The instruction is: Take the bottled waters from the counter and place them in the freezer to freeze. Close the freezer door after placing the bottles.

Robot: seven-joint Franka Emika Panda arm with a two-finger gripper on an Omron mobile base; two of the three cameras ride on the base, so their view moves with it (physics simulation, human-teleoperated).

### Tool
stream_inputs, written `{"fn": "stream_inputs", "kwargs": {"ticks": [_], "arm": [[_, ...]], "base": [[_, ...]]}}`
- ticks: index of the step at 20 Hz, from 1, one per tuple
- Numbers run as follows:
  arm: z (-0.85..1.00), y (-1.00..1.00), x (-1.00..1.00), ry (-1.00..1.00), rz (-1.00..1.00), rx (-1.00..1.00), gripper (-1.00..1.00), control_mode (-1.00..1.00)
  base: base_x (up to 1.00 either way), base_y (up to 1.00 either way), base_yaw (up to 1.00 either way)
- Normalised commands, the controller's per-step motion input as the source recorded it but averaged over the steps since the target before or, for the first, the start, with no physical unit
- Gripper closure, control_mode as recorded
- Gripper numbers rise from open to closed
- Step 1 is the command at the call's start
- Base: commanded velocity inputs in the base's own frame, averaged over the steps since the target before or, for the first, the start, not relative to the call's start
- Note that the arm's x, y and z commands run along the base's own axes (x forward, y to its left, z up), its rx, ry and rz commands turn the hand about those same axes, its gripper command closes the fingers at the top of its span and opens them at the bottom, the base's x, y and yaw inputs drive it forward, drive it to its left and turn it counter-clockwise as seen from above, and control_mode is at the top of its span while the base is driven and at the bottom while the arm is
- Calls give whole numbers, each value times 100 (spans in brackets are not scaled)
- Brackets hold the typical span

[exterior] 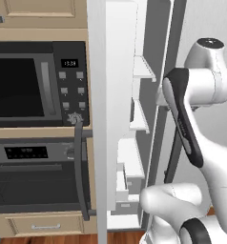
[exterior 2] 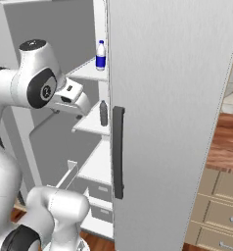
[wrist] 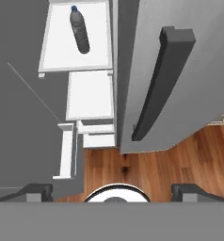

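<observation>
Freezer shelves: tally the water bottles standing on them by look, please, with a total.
Whitish bottle with blue cap and blue label, on the upper shelf: 1
Slim greyish bottle, on the shelf below: 1
Total: 2 bottles, both upright inside the freezer

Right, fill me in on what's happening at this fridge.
The white robot arm is at the open narrow left compartment of the tall light-grey fridge. Both small plastic bottles already stand on its white shelves: the whitish one with the blue cap higher up, the slimmer greyish one a shelf below. The claw is open and empty, looking down past the shelves and the dark handle of the closed right-hand door. The tall light-grey freezer door is not yet closed.
</observation>
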Motion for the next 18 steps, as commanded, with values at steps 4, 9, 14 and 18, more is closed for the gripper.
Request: {"fn": "stream_inputs", "kwargs": {"ticks": [4,9,14,18], "arm": [[-89,0,0,11,0,1,-100,-100],[-67,0,-8,11,0,0,-100,-100],[-56,0,-19,8,0,0,-100,-100],[-21,-2,-3,4,0,-4,-100,-100]], "base": [[0,0,0],[0,0,0],[0,0,0],[0,0,0]]}}
